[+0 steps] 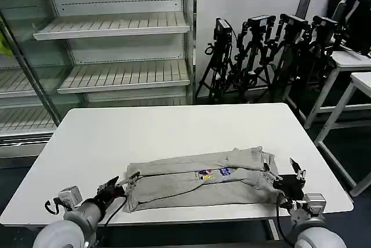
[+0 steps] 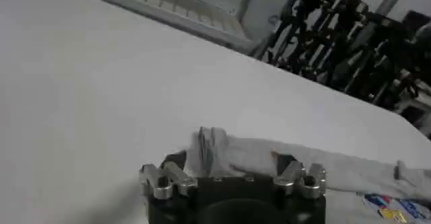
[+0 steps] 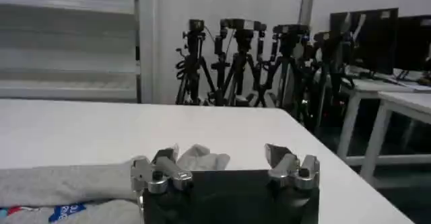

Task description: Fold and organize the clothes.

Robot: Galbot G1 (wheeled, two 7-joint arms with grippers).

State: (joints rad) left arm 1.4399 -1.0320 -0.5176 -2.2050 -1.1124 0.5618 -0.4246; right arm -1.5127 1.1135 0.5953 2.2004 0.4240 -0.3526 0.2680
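— Where is the T-shirt (image 1: 200,181)?
— It lies flat on the white bench (image 1: 174,132), low in the middle of the head view.
— And the left end effector (image 1: 123,182)?
— Lower left, wide open at the shirt's edge.
— The right end effector (image 1: 283,171)?
— Lower right, wide open too, by the shirt's other end.

Left hand (image 1: 128,181) and right hand (image 1: 282,171) low, fingers spread

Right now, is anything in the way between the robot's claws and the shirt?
No, nothing visible. The left gripper sits at one end of the grey T-shirt and the right gripper at the other, both open, on the white table.
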